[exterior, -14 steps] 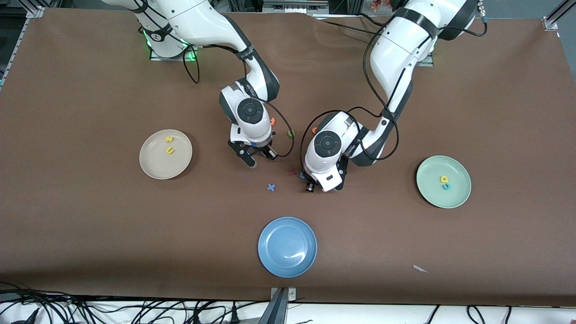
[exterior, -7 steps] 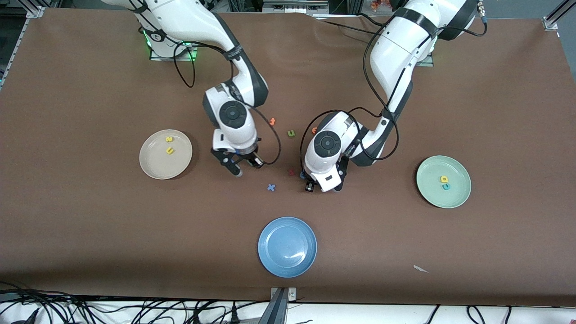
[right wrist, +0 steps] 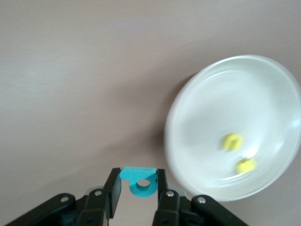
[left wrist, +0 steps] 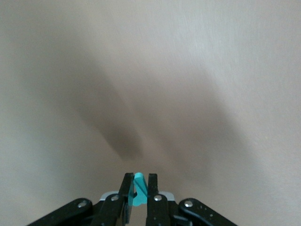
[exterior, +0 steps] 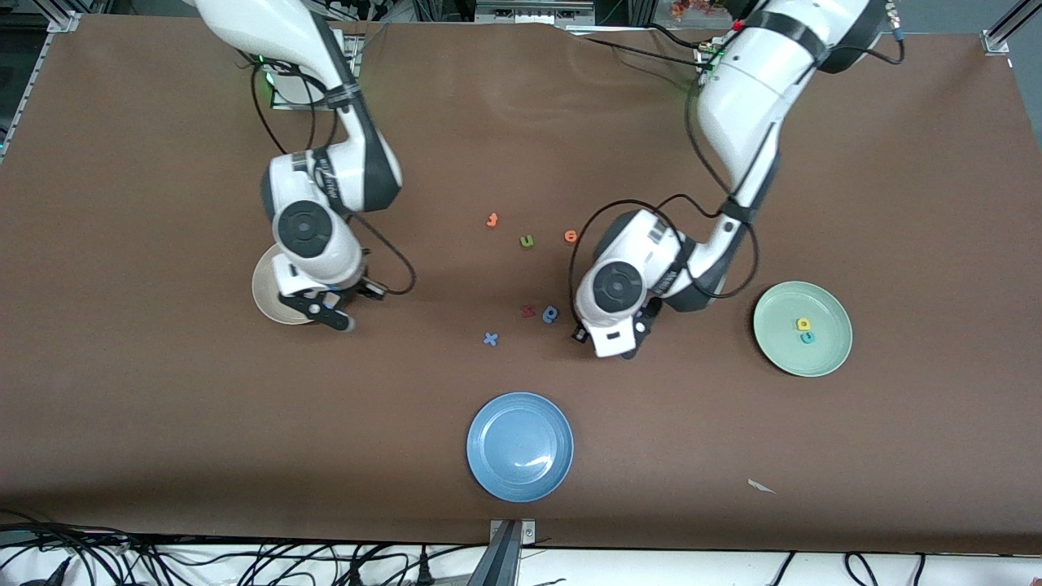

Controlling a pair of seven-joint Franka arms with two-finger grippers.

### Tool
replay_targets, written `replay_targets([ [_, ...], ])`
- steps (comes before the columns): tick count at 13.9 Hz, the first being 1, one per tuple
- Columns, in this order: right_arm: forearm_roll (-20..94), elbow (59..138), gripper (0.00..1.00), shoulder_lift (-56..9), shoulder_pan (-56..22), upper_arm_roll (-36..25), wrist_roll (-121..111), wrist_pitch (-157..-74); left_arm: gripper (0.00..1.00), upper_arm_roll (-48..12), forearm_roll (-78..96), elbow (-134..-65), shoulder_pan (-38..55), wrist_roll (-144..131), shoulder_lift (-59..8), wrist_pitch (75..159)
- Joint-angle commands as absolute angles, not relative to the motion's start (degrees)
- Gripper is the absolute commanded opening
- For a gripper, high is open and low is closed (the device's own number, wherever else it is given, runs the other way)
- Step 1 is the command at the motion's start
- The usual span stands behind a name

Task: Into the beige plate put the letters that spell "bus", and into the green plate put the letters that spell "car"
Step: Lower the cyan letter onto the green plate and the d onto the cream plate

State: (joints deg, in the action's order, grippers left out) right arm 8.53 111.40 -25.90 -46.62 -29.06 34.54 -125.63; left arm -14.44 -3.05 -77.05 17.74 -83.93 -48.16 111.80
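From the high front camera, the right gripper (exterior: 327,310) hangs over the edge of the beige plate (exterior: 269,299), most likely because the letter it carries belongs there. The arm hides most of that plate here. The left gripper (exterior: 610,335) is over bare table between the loose letters and the green plate (exterior: 772,342), which already holds a yellow "a" (exterior: 803,324) and a teal "c" (exterior: 807,337). Left out on the table are a blue round letter (exterior: 551,314), a green "u" (exterior: 527,241), two orange letters (exterior: 491,220) and a blue cross (exterior: 490,338), none needed for either word. In the left wrist view, the left gripper (left wrist: 139,193) is squeezed tight on a thin teal letter (left wrist: 137,189), seen edge-on, probably the "r" that finishes "car". In the right wrist view, the right gripper (right wrist: 138,188) pinches a teal "b" (right wrist: 140,183) by its sides, so it will drop flat. The plate is close by, with the yellow "s" (right wrist: 233,141) and yellow "u" (right wrist: 246,165) waiting in it for "bus".
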Motion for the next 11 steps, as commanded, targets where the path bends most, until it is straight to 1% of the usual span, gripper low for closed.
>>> replay_targets([
  [1, 8.44, 124.78, 0.26, -19.34, -47.29, -33.64, 21.50, -135.14, 0.00, -17.58, -1.40, -78.31, 9.25, -63.36, -42.73, 100.15],
  [3, 8.53, 128.57, 0.26, -20.03, -47.02, -35.24, 16.45, -141.39, 0.00, -17.23, -2.28, -78.66, 4.94, -47.89, -41.05, 93.89],
  [6, 8.70, 132.62, 0.28, -22.32, -43.52, -35.51, 9.95, -149.39, 0.00, -17.23, -8.68, -79.45, -2.35, -31.16, -40.52, 92.64],
  [7, 8.88, 132.71, 0.55, -22.41, -42.64, -35.51, 8.89, -149.50, 0.00, -17.23, -10.01, -79.54, -4.90, -25.55, -40.52, 92.72],
  [8, 9.05, 132.45, 0.97, -22.06, -42.63, -35.51, 8.88, -149.33, 0.00, -17.23, -11.15, -80.15, -7.36, -20.18, -40.43, 92.90],
  [9, 9.05, 132.36, 1.00, -21.36, -42.63, -35.51, 8.70, -148.54, 0.00, -17.23, -12.47, -80.77, -9.56, -15.69, -40.34, 93.34],
  [10, 9.05, 132.19, 1.00, -21.10, -42.71, -35.33, 8.79, -147.84, 0.00, -17.23, -13.70, -81.03, -11.41, -12.34, -40.43, 94.47],
  [11, 9.14, 131.67, 1.00, -20.83, -42.71, -35.16, 8.62, -147.57, 0.00, -17.23, -14.93, -82.78, -12.56, -9.87, -40.43, 96.66],
])
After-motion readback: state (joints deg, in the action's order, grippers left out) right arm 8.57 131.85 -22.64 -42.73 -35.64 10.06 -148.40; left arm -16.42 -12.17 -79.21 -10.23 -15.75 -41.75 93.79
